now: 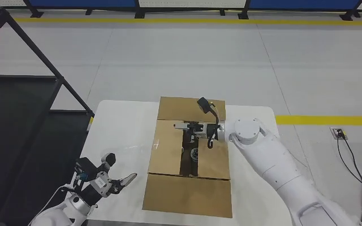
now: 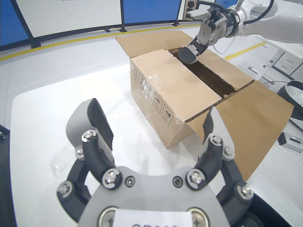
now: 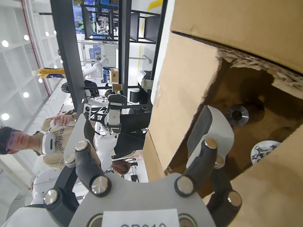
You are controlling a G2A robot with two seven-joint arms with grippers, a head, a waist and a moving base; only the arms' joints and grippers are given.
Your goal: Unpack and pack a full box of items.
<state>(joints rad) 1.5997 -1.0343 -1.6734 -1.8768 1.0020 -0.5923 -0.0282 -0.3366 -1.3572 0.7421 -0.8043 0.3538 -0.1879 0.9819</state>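
A brown cardboard box (image 1: pixel 189 164) stands in the middle of the white table (image 1: pixel 121 127), its two top flaps lying nearly closed with a dark gap between them. My right gripper (image 1: pixel 189 127) is at the far end of that gap, seen from across the table as the right gripper (image 2: pixel 189 55). It is open (image 3: pixel 146 128); one finger (image 3: pixel 208 128) reaches under a top flap (image 3: pixel 182 90) and the other stays outside it. Inside lie a metal cylinder (image 3: pixel 237 115) and a white patterned round item (image 3: pixel 262 152). My left gripper (image 2: pixel 153 124) is open and empty near the table's front left, also shown as (image 1: pixel 116 181).
The box's end flaps (image 1: pixel 189 195) lie folded out flat at the near and far sides. A scrap of clear plastic (image 2: pixel 58 164) lies on the table beside my left gripper. A black frame (image 1: pixel 39 62) stands left of the table.
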